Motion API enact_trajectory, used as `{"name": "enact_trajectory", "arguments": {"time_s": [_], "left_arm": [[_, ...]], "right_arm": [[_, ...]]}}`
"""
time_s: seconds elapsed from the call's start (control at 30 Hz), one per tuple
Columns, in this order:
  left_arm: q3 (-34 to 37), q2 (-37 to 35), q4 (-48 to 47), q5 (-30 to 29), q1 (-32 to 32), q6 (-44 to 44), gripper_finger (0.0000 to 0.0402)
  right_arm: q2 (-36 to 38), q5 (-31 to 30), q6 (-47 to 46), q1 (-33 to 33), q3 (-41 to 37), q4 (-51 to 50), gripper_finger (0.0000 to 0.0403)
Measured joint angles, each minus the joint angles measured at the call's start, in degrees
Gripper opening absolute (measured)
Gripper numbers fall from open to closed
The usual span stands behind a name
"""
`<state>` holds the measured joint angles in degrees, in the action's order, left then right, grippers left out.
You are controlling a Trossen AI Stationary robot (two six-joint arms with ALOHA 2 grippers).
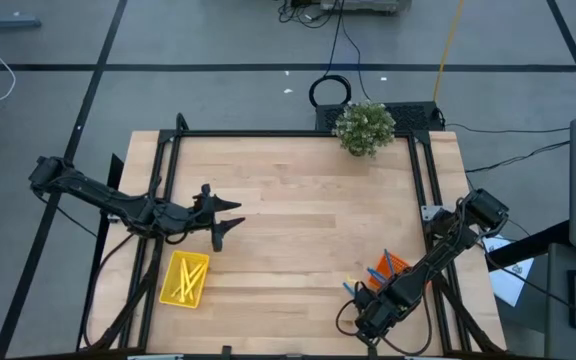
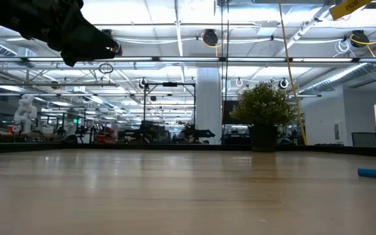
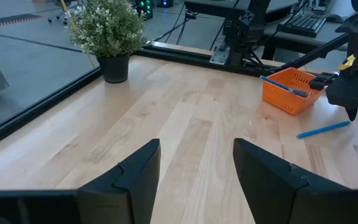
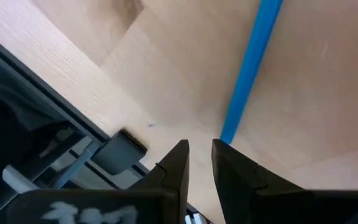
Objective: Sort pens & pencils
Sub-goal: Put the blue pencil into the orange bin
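Observation:
One blue pen (image 4: 248, 68) lies flat on the table near its front right, also seen in the left wrist view (image 3: 323, 129). My right gripper (image 4: 199, 149) points steeply down just over the pen's near end. Its fingers are open by a narrow gap with nothing between them, and the pen's tip lies just beyond one fingertip. More blue pens (image 3: 288, 88) rest in the orange basket (image 1: 392, 266). Several yellow pencils (image 1: 183, 280) lie in the yellow basket (image 1: 202, 262) at front left. My left gripper (image 3: 196, 149) hovers open above the table's left half.
A potted plant (image 1: 365, 127) stands at the table's far edge. The black frame rail (image 4: 55, 124) runs along the table's edge close to my right gripper. Bare wood lies between the two baskets and across the middle of the table (image 1: 308, 210).

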<state>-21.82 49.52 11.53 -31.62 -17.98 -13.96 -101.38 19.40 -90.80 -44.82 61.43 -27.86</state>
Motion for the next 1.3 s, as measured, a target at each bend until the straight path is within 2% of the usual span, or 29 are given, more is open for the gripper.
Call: {"name": "enact_trajectory", "arguments": {"time_s": [0.17,0.4,0.63,0.77,0.93,1.3], "left_arm": [[0.0,0.0,0.0,0.0,0.0,0.0,0.0207],[0.0,0.0,-0.3,0.0,0.0,-0.1,0.0207],[0.0,0.0,-0.3,0.0,0.0,-0.1,0.0207],[0.0,0.0,-0.3,0.0,0.0,-0.1,0.0207],[0.0,0.0,-0.5,0.0,0.0,-0.3,0.0207],[0.0,0.0,-0.7,0.0,0.0,-0.3,0.0207]], "right_arm": [[0.0,-1.7,-0.6,0.2,0.0,-1.2,0.0059],[0.1,-1.5,-5.2,0.3,-2.9,0.0,0.0059],[0.2,-1.5,-5.3,0.6,-3.5,0.4,0.0059],[0.1,-2.4,-1.9,1.5,-3.5,0.2,0.0052],[0.1,-3.5,2.8,3.1,-3.6,0.2,0.0009],[0.1,-11.6,15.4,8.7,-3.5,3.8,0.0003]]}}
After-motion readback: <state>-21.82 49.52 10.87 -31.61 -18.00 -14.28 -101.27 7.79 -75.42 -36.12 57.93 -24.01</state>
